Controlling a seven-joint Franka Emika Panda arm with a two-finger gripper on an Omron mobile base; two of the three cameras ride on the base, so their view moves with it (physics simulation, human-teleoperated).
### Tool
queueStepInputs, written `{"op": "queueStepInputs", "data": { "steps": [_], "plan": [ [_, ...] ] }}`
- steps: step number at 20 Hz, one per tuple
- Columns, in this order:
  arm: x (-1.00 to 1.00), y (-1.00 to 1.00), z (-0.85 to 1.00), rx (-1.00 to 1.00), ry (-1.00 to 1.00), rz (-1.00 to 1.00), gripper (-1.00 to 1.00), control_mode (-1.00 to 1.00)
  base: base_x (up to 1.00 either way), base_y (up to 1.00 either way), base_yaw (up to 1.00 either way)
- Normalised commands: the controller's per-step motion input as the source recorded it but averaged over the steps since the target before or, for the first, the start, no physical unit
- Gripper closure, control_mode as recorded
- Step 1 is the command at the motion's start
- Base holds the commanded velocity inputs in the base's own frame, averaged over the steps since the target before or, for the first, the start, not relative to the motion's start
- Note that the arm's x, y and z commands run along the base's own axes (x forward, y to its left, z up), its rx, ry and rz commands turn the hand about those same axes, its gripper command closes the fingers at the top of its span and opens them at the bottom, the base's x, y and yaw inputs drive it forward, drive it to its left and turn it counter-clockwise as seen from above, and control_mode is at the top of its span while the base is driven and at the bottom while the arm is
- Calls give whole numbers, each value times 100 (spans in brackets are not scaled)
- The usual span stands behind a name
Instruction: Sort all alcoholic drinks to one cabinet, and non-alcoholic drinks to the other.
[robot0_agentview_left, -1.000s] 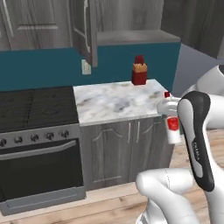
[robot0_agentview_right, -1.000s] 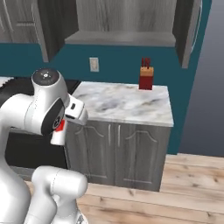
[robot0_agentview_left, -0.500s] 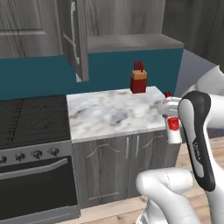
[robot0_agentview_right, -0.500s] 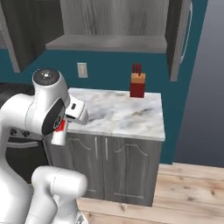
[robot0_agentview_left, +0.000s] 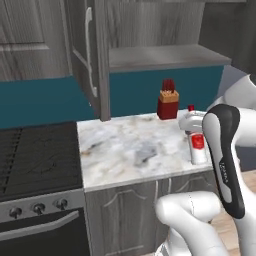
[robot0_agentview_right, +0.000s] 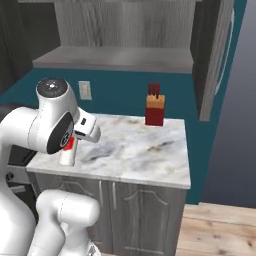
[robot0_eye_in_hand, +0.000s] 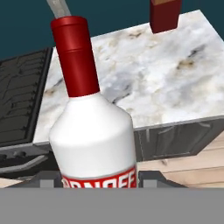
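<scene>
**Bottle gripped above the counter edge**

Arm folded up and bent at the elbow, forearm angled down toward the marble counter (robot0_agentview_left: 130, 150), wrist turned so the gripper (robot0_eye_in_hand: 94, 180) clamps a bottle (robot0_eye_in_hand: 92, 131) by its body. Jaws closed on the bottle's middle, one dark finger block showing at each side of the red label. Bottle upright, raised at the counter's front edge nearest the robot.

Left base view: bottle (robot0_agentview_left: 197, 145) seen beside the dark forearm joint, red cap up, red label on white body, over the counter's right end. Also the black stove (robot0_agentview_left: 35, 155) touching the counter's left side, with knobs along its front, and an open cabinet door (robot0_agentview_left: 90, 55) with a long pale handle above the counter.

Right base view: bottle (robot0_agentview_right: 68, 150) mostly hidden behind the round wrist joint, just its white base and a strip of red showing at the counter's left front corner. Wall outlet (robot0_agentview_right: 85, 90) behind the counter, open cabinet shelf (robot0_agentview_right: 117, 57) above it, plank floor to the right.

Hand view: smooth glossy white shoulders, cylindrical red neck, white letters on the label. Counter veined grey-white stone. Red block (robot0_agentview_left: 168, 102) with a tan top at the counter's back edge, well apart from the bottle. Cabinets grey wood grain, wall teal.
</scene>
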Motion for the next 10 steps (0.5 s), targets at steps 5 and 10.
{"op": "queueStepInputs", "data": {
  "steps": [5,10],
  "plan": [
    [0,0,0,0,0,0,100,100,43,-8,0],
    [0,0,0,0,0,0,100,100,43,-8,-1]
  ]
}}
